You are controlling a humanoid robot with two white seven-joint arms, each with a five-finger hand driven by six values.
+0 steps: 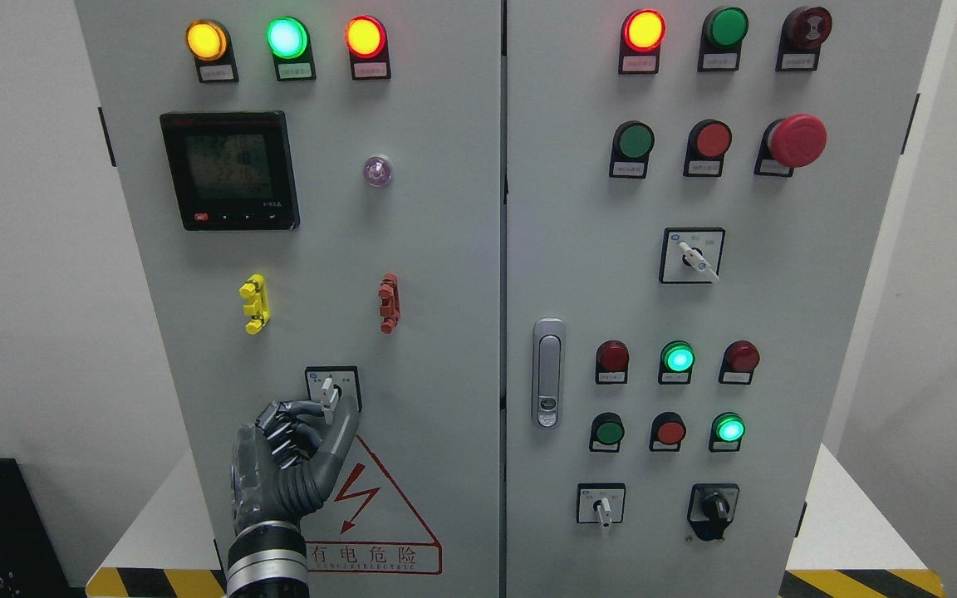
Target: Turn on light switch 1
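The light switch is a small white rotary knob (328, 390) on a square black-framed plate (350, 375), low on the left door of a grey control cabinet (445, 274). The knob points roughly straight up and down. My left hand (331, 409) comes up from the bottom edge and pinches the knob's lower end between the thumb on its right and the index finger on its left; the other fingers are curled below. The right arm is out of view.
Above the switch are yellow (255, 303) and red (390, 303) terminal pieces, a digital meter (229, 170) and lit lamps. A warning sticker (379, 515) lies beside my wrist. The right door carries a latch handle (548, 372), push buttons, a red emergency stop (796, 139) and more selector switches.
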